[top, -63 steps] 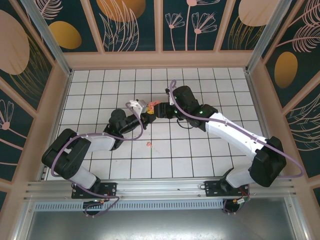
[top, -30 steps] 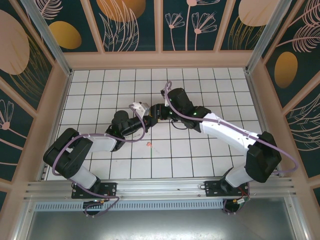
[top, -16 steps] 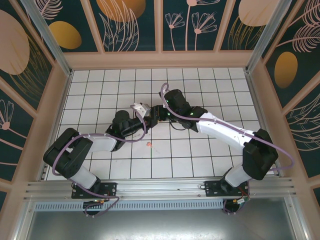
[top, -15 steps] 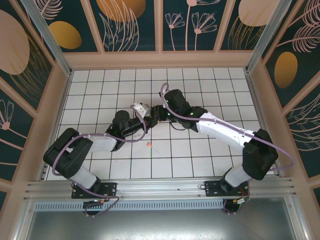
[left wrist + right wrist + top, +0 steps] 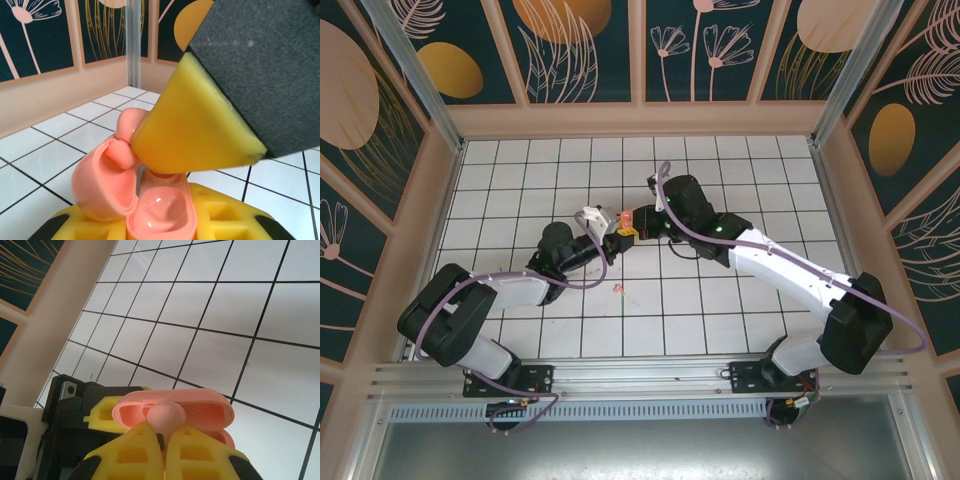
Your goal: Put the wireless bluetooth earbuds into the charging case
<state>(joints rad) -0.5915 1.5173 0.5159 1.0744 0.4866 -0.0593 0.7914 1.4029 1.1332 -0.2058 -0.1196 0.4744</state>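
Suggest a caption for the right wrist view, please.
Closed right pincer touching a salmon earbud at the open charging case gripped by the left pincer.

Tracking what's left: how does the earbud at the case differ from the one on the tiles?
Grip: the held earbud is pinched in the right tool; the loose earbud is free. Place: the held earbud is at the open charging case in the left tool, the loose earbud down on the tiles. Both look salmon-orange.
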